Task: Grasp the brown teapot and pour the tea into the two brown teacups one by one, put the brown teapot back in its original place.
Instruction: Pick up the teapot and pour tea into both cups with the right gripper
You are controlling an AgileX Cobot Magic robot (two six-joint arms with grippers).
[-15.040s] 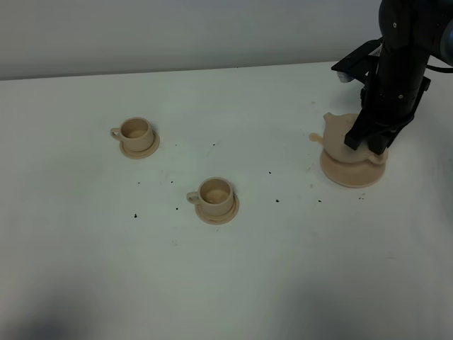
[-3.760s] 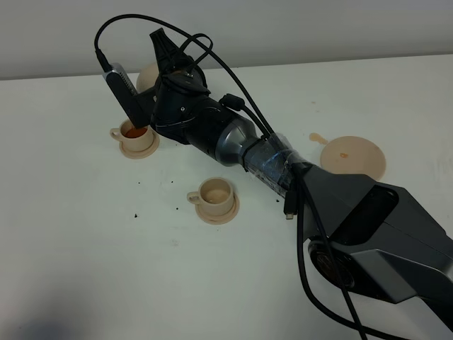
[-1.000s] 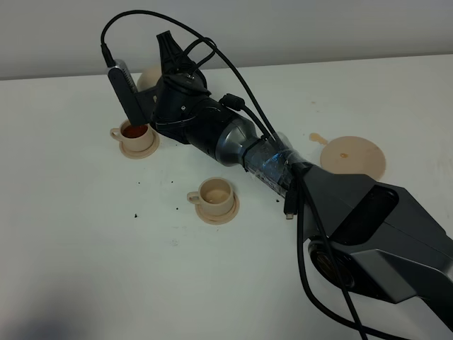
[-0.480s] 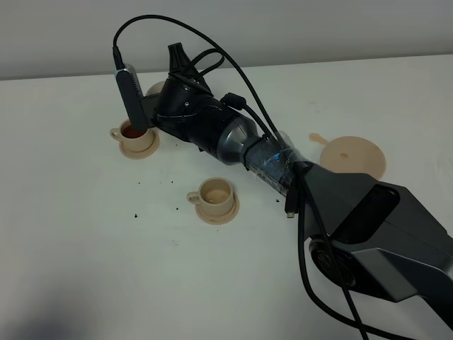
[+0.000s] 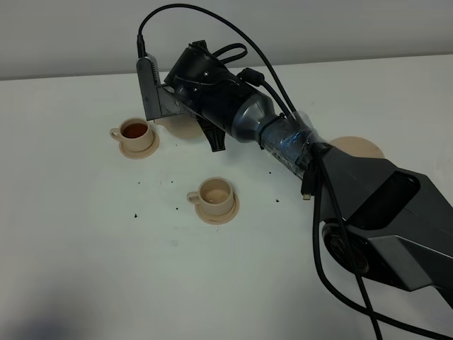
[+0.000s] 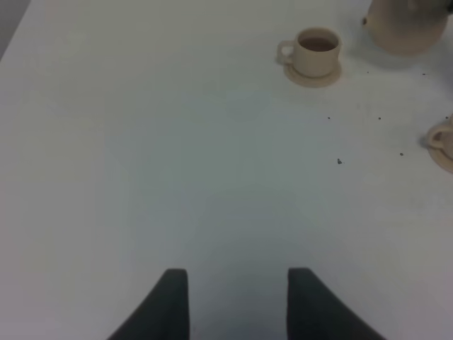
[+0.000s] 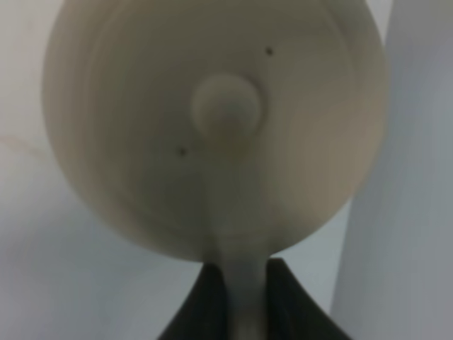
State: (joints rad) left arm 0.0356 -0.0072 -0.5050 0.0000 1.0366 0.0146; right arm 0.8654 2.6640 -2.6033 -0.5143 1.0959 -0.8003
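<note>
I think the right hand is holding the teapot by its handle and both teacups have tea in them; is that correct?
Not quite: only the far teacup has tea; the near teacup is empty, as the exterior high view shows. The right hand does hold the teapot by its handle.

Black right arm (image 5: 212, 88), silver collar (image 5: 253, 119), looping black cables (image 5: 316, 227); dark-fingered left gripper (image 6: 237, 271)
</note>
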